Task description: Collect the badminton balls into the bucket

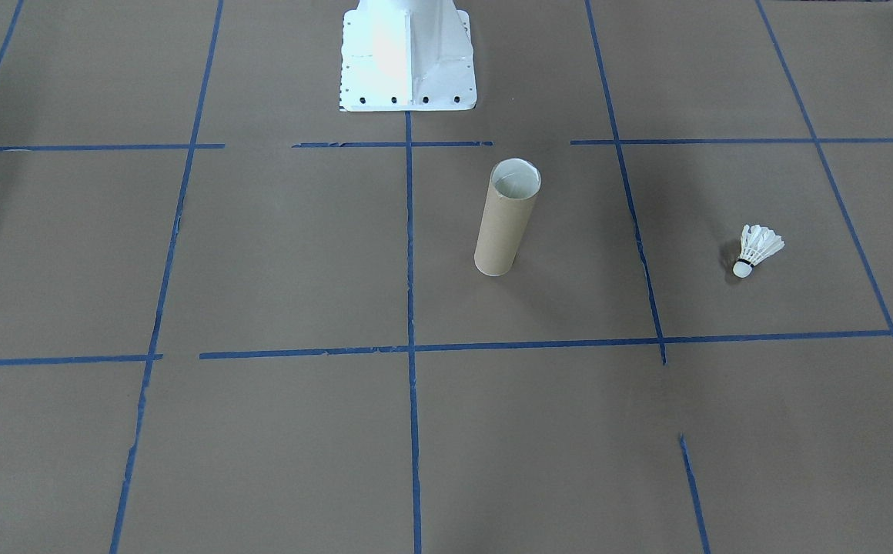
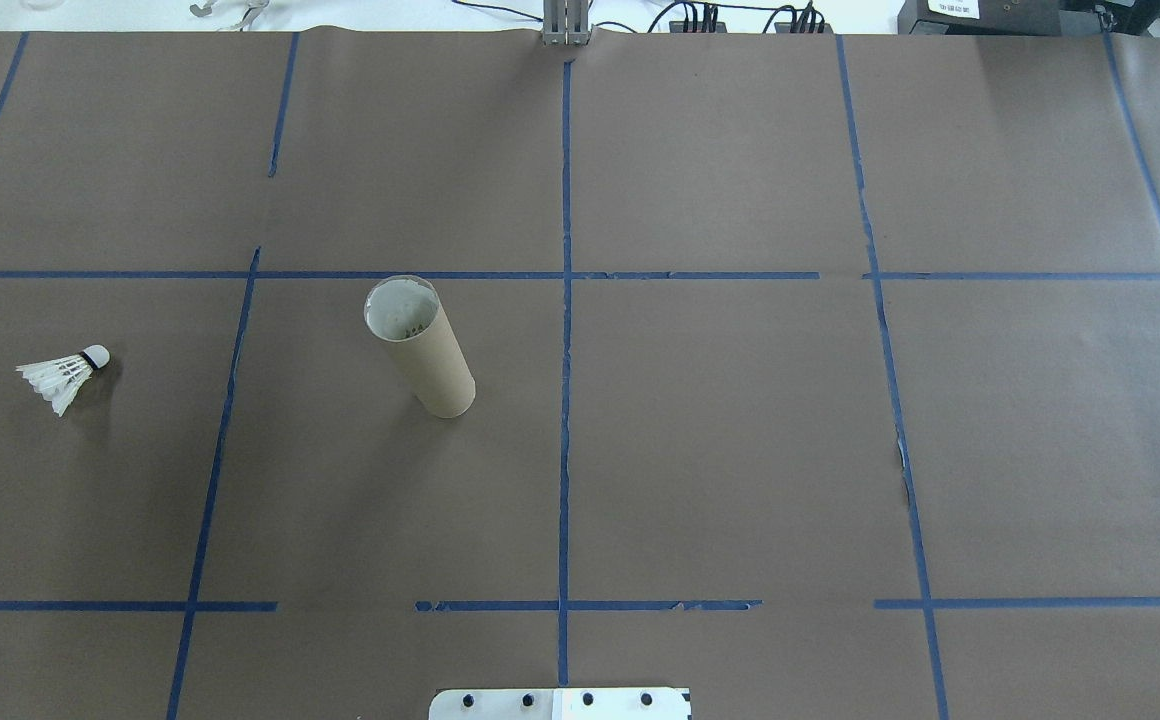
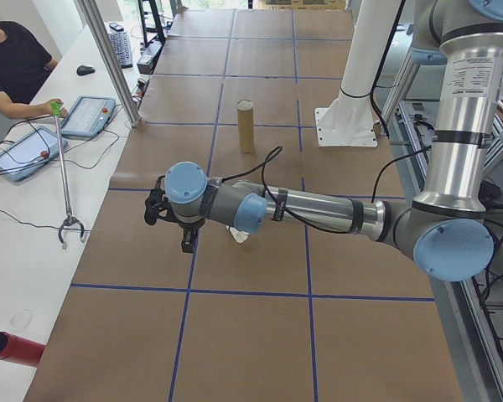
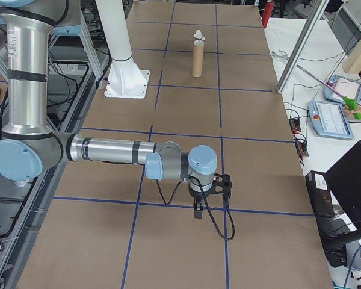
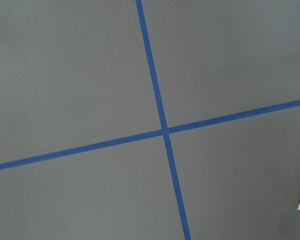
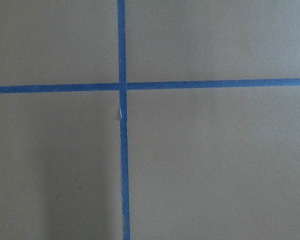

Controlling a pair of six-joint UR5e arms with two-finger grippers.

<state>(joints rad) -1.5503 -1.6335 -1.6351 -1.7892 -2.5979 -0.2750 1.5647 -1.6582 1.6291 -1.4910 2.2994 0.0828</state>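
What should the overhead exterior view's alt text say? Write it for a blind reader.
A brown cardboard tube stands upright, open end up, left of centre on a brown table gridded with blue tape. A white shuttlecock lies on its side, apart, at far left; no arms appear.

I see the overhead and front-facing views meet, from opposite sides, on the tabletop point(image 2: 740, 450); both wrist views look straight down at it, close.

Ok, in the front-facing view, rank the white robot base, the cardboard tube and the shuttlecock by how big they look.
1. white robot base: largest, though cut off by the view's top edge.
2. cardboard tube: tall and narrow, clearly smaller in area.
3. shuttlecock: by far the smallest.
The base sits farthest from this camera, so nearness does not inflate its rank.
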